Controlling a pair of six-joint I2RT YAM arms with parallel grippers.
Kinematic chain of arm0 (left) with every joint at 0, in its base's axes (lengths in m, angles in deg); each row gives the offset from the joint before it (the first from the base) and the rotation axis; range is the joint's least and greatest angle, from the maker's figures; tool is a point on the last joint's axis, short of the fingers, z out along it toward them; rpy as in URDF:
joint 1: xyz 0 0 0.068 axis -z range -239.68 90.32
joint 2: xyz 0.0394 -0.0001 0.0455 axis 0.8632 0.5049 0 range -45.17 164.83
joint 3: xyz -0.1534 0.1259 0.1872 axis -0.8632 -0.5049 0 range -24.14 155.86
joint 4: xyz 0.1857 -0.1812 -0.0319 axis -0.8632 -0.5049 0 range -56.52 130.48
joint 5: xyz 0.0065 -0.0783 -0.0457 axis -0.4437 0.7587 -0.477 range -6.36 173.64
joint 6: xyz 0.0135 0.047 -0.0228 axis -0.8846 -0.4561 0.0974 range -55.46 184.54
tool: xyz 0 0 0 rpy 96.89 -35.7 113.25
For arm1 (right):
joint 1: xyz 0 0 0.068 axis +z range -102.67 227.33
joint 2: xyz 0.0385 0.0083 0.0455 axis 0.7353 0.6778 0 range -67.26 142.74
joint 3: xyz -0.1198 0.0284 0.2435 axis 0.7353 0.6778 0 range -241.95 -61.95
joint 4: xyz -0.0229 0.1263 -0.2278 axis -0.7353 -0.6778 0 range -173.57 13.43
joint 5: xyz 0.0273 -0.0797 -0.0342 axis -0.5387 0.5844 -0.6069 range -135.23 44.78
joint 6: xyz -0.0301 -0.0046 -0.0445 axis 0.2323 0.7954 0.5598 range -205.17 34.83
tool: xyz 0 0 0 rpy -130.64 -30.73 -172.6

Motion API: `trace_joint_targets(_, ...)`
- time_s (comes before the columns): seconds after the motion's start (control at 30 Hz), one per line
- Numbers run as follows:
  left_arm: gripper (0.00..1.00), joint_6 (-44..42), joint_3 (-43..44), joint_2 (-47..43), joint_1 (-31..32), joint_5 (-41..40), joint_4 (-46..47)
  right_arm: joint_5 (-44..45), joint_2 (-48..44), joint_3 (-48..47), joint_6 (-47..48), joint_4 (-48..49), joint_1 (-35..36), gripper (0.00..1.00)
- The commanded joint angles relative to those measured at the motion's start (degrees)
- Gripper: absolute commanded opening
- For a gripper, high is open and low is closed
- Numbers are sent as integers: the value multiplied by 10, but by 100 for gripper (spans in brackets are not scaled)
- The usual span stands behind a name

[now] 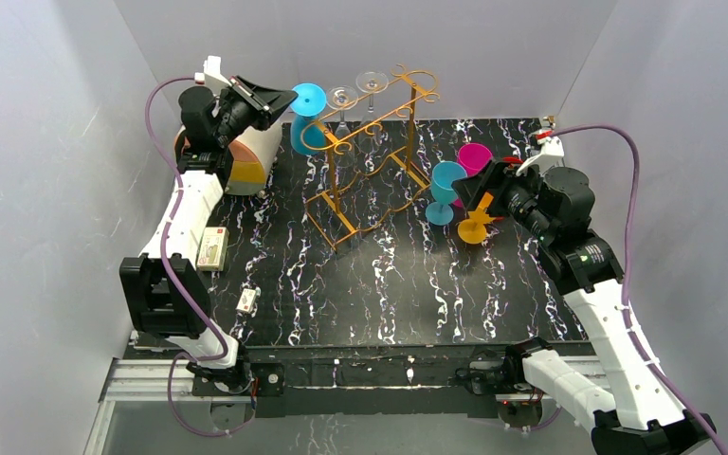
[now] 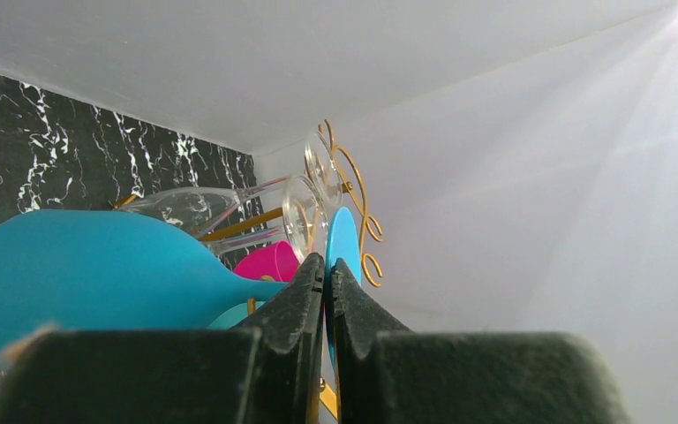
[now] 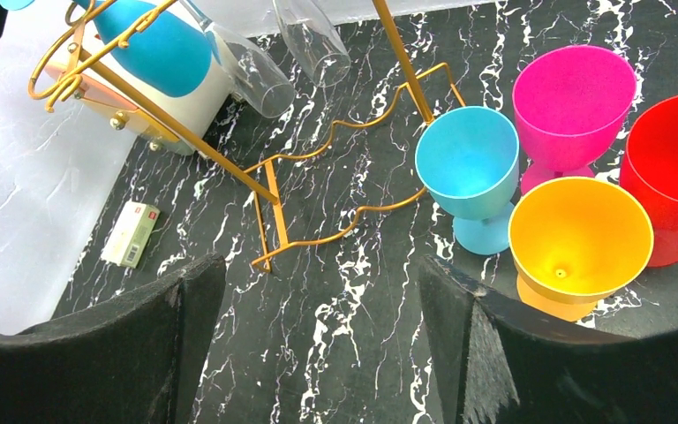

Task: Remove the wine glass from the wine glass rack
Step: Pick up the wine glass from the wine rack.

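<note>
**Left jaws pinched on the blue glass's foot at the rack's far-left end**

Nearest, on the black marbled table (image 1: 389,303), a small carton (image 1: 211,248) lies beside the left arm. Further in, the right gripper (image 3: 318,327) hangs with its jaws spread wide and nothing between them. Only its wrist camera shows all four plastic goblets below it: the orange goblet (image 3: 580,238), the blue goblet (image 3: 468,159), the magenta goblet (image 3: 574,106) and the red goblet (image 3: 671,168). In the overhead view the red one is mostly hidden behind the arm.

Left of them the wine glass rack (image 3: 403,57) stands upright in mid-table, with two clear wine glasses (image 1: 341,98) hanging bowl-down from its top rails. At the rack's far-left end, by the curled scrolls, the blue wine glass (image 1: 303,128) hangs bowl-down, just to the right of the round drawer box (image 1: 251,156).

The left wrist view alone settles the grip. The left gripper (image 2: 327,261) is closed almost to nothing on the edge of that glass's thin disc foot. Whether the foot rests on the rails cannot be told.
</note>
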Motion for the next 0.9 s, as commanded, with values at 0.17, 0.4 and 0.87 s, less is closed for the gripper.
trace_joint_targets(0.17, 0, 6, 0, -30, -5, 8, 34, 9, -8, -30, 10, 6, -2, 88)
trace_joint_targets(0.4, 0, 4, 4, -26, -12, 1, 31, 8, -6, -30, 11, 6, -2, 88)
trace_joint_targets(0.87, 0, -21, 1, -37, -19, -13, 18, 9, -6, -29, 11, 6, -2, 89)
